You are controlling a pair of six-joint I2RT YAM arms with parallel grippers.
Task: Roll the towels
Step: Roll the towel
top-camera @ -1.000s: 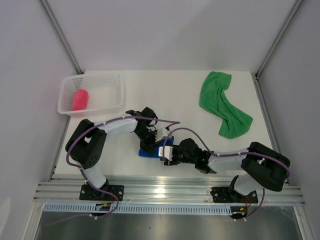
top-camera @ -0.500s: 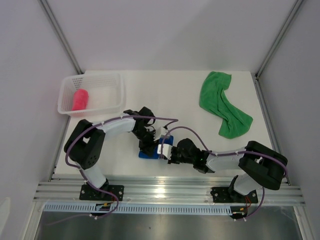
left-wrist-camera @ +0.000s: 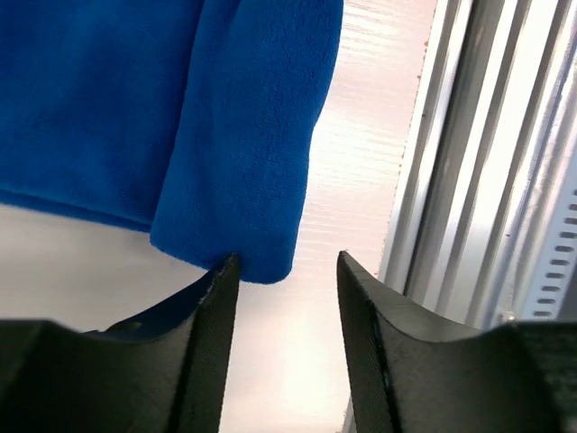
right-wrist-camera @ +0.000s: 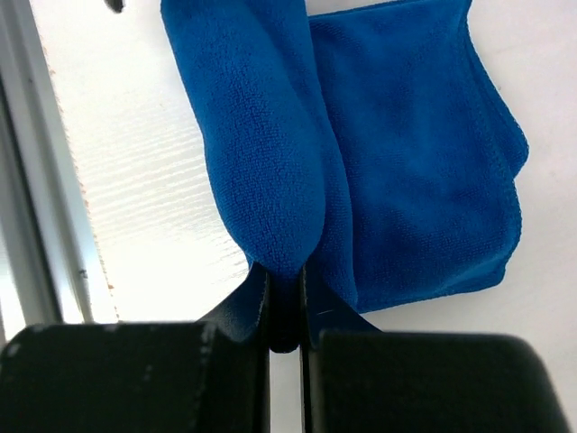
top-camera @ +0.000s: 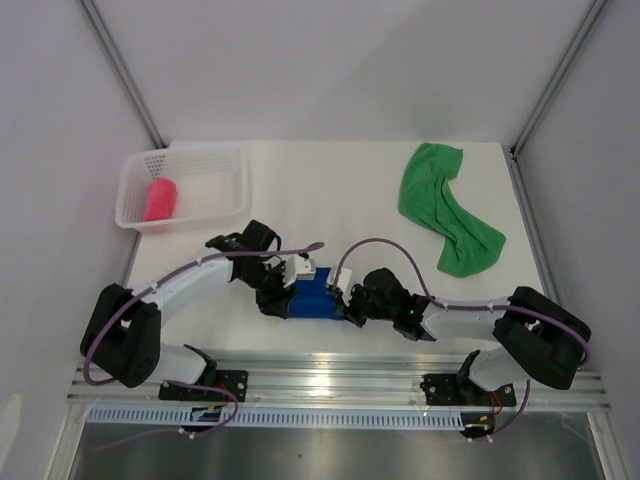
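Blue towel [top-camera: 312, 298] lay partly rolled on the desk [top-camera: 330, 190] near its front edge, between the two arms. Right gripper [right-wrist-camera: 285, 290] was pressed together on the end of the towel's rolled fold, pinching it. Left gripper [left-wrist-camera: 284, 271] stood spread at the towel's opposite end; one fingertip [left-wrist-camera: 221, 280] touched the lower corner, and nothing was held between the jaws. Green towel [top-camera: 445, 205] lay unrolled and crumpled at far right. Pink-red towel [top-camera: 160, 198] sat rolled inside the white mesh basket [top-camera: 190, 158] at far left.
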